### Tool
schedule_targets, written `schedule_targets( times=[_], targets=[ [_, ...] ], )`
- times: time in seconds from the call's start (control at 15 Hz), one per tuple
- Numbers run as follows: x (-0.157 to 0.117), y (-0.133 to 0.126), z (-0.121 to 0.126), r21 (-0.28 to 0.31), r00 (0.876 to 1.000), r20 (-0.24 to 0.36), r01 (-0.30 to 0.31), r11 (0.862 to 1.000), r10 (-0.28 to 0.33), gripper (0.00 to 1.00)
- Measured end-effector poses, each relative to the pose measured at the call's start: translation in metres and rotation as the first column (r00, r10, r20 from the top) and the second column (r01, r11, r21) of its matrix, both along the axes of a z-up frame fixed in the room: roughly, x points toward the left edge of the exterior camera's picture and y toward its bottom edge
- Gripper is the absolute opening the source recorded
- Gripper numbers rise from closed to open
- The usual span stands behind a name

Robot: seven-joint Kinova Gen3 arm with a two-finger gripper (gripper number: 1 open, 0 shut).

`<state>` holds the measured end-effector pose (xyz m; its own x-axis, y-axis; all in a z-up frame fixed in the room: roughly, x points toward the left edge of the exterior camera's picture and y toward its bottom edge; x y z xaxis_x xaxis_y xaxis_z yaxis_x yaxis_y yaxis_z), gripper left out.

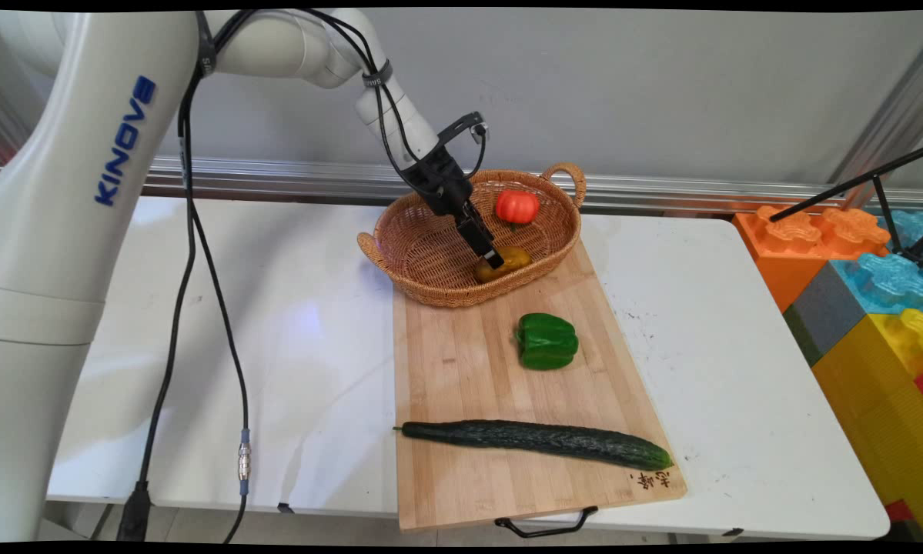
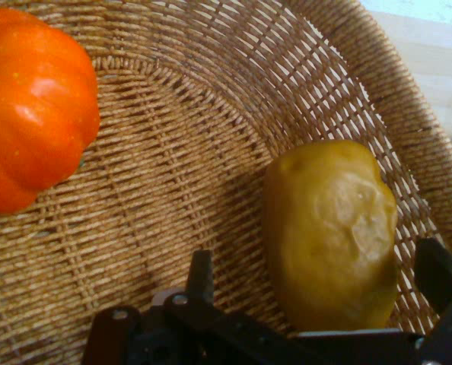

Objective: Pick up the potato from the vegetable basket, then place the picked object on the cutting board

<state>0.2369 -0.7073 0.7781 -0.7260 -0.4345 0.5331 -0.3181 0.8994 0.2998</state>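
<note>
Main view: pincer (image 1: 493,258) inside wicker basket (image 1: 415,254), fingers spread either side of yellow potato (image 1: 511,261), not clamped. Tomato (image 1: 516,206) at basket's far side. Basket on far end of board (image 1: 461,369) on worktop (image 1: 315,323); pepper (image 1: 546,341) mid-board, cucumber (image 1: 538,442) at near end.

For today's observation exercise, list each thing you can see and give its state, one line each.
Gripper: jaws open, either side of the potato, inside the basket.
Potato: lying in the basket.
Tomato: in the basket, apart from the potato.
Basket: upright, on the board's far end.
Green pepper: on the board.
Cucumber: lying across the board.
</note>
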Motion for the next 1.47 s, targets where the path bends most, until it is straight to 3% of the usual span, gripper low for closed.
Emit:
schedule_targets(
  times=[0.4,0.47,1.0,1.47],
  targets=[
    [-0.005,0.002,-0.01,-0.006,1.0,0.013,0.01,1.0,-0.01,1.0],
    [-0.005,0.003,-0.011,-0.007,1.0,0.015,0.011,1.0,-0.011,0.0],
    [-0.007,0.005,-0.008,-0.038,1.0,0.013,0.006,0.999,-0.006,0.0],
    [0.006,0.018,0.041,-0.163,0.998,-0.026,-0.054,0.985,0.05,0.0]
  ],
)
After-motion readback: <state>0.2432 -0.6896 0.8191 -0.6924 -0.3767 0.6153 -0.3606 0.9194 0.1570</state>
